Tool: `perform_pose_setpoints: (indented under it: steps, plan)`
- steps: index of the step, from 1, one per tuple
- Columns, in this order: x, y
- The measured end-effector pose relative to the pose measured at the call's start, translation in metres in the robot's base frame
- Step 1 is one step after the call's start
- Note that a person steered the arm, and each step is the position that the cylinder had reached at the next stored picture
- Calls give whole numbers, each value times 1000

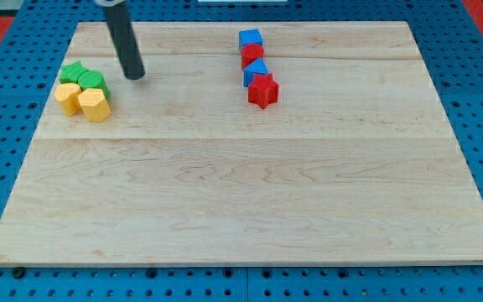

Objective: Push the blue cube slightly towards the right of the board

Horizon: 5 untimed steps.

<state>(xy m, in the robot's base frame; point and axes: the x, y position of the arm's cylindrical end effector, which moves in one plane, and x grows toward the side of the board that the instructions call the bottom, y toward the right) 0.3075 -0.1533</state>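
Note:
The blue cube (250, 39) sits near the view's top, at the head of a short column of blocks. Below it lie a red block (252, 54), a second blue block (256, 71) and a red star-shaped block (263, 91), each touching its neighbour. My tip (134, 76) rests on the board far to the view's left of the blue cube, well apart from it. The rod rises from the tip to the view's top edge.
A cluster at the view's left holds two green blocks (74, 72) (92, 81) and two yellow blocks (68, 96) (95, 105), just left of and below my tip. The wooden board (241, 201) lies on a blue pegboard surface.

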Motion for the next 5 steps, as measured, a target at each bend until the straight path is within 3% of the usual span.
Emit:
perform_pose_setpoints:
  steps: [2, 5]
  plan:
    - [-72, 90]
    - [-66, 294]
